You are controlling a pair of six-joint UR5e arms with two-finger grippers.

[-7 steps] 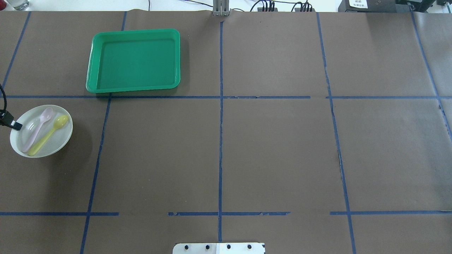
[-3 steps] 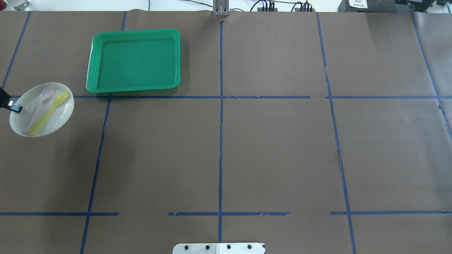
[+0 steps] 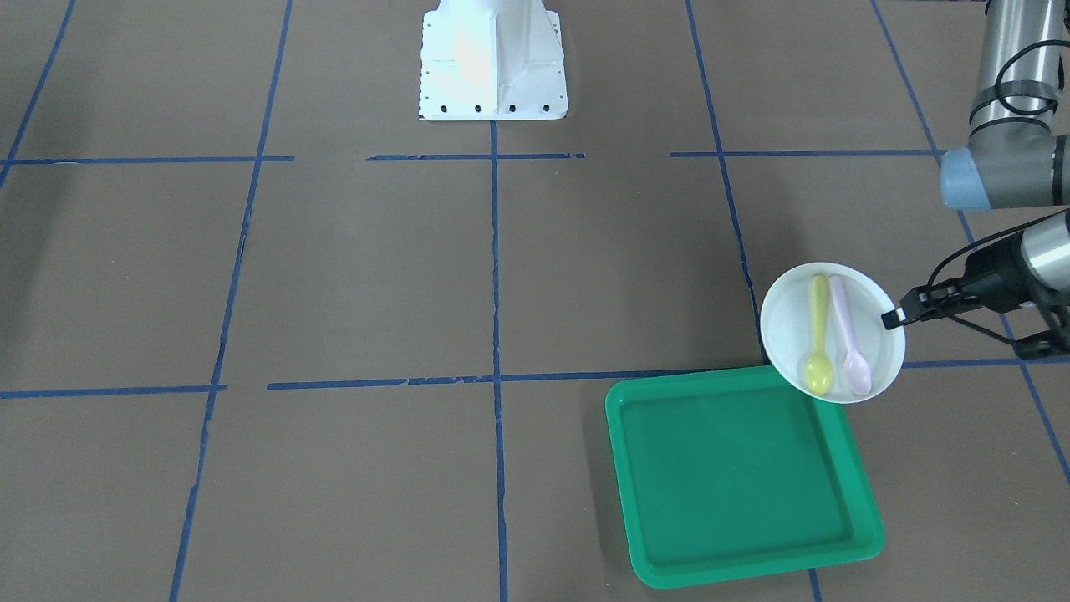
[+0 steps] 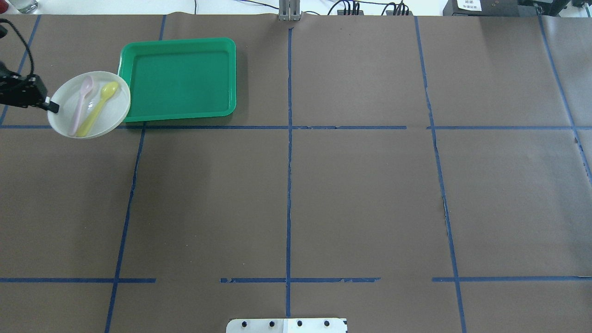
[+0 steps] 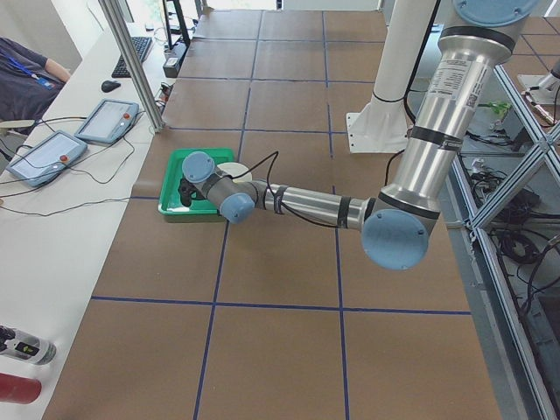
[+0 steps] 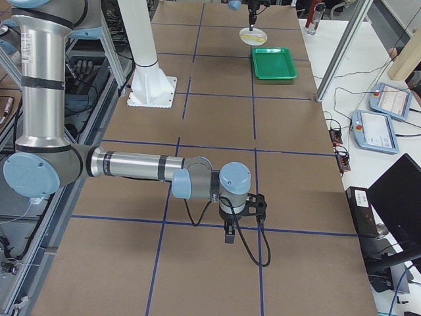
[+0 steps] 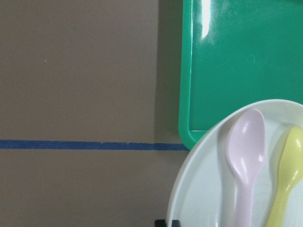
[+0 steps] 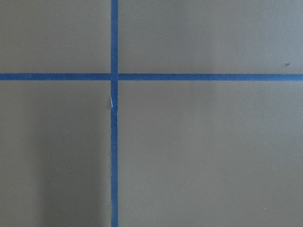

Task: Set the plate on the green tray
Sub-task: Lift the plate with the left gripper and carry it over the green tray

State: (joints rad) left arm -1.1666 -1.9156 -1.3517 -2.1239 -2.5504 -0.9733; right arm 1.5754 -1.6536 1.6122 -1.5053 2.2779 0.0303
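Observation:
The small white plate (image 4: 110, 118) hangs above the table, and its right edge overlaps the left rim of the green tray (image 4: 180, 78). A pink spoon (image 4: 81, 104) and a yellow spoon (image 4: 98, 107) lie on the plate. My left gripper (image 4: 53, 107) is shut on the plate's left rim. In the front-facing view the plate (image 3: 786, 326) covers the tray's (image 3: 736, 477) corner, held by the left gripper (image 3: 893, 318). The left wrist view shows the plate (image 7: 203, 198) over the tray's corner (image 7: 236, 61). My right gripper (image 6: 229, 234) hovers far off over bare table; I cannot tell whether it is open.
The robot's white base (image 3: 493, 63) stands at the table's near middle edge. Cables and plugs (image 4: 351, 8) lie along the far edge, and a glass (image 4: 21, 5) stands at the far left corner. Blue tape lines cross the brown table cover.
My left gripper has carried the plate with both spoons away from the robot and to the right, from the left table edge to the tray's left rim.

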